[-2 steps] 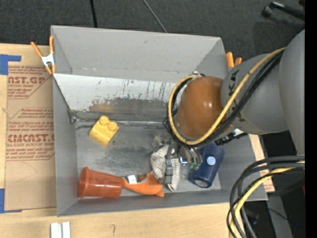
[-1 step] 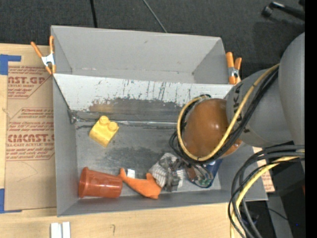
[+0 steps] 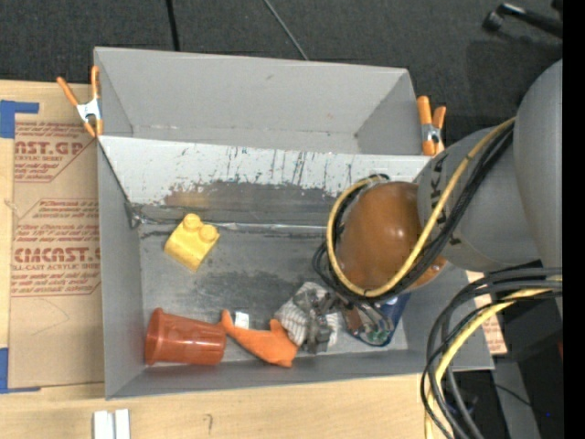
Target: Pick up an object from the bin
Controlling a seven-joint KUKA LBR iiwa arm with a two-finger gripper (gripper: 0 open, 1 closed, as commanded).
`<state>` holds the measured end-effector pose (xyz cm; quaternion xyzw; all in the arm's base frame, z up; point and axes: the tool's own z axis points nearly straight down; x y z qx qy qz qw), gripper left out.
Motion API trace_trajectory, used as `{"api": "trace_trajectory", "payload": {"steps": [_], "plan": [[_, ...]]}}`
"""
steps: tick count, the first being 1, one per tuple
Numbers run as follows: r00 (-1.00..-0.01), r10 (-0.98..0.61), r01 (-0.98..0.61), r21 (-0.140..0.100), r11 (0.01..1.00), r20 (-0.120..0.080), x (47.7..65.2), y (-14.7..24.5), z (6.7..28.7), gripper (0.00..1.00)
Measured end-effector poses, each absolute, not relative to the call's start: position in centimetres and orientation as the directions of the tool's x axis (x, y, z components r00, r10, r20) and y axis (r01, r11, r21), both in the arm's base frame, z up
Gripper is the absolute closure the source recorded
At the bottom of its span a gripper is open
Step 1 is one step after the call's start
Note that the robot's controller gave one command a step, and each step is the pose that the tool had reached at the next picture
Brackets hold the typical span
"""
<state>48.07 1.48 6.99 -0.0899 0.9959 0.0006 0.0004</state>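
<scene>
- The KUKA arm is reaching into the grey metal bin (image 3: pixel 247 90) from the right, its orange wrist cover (image 3: pixel 379 236) hanging low over the near right corner.
- The gripper (image 3: pixel 322 326) is sitting down among a small heap there, touching or just beside a crumpled grey-white thing (image 3: pixel 294 315), with a blue-rimmed thing (image 3: pixel 382 329) lying under the arm.
- Whether it is clasping anything cannot be told, as the cover and cables are hiding it; nothing is showing lifted, so the pick is looking not yet done.
- An orange cup (image 3: pixel 183 338) is lying on its side by the near wall, an orange soft shape (image 3: pixel 263 341) is lying between cup and heap, and a yellow toy block (image 3: pixel 191 240) is resting well apart.
- No brand or label is reading clearly on any thing in the bin; a small white tag (image 3: pixel 240 319) on the orange shape is too small to make out.
</scene>
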Motion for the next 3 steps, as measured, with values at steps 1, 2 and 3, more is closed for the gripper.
{"api": "trace_trajectory", "payload": {"steps": [1, 2, 3], "plan": [[-0.976, -0.22, -0.22, 0.001, 0.976, -0.002, 50.5, 2.4, 18.7, 1.0], [-0.976, -0.22, -0.22, 0.001, 0.976, -0.001, 50.5, 2.4, 18.7, 1.0], [-0.976, -0.218, -0.218, 0.002, 0.976, 0.004, 50.5, 1.7, 22.5, 1.0]]}}
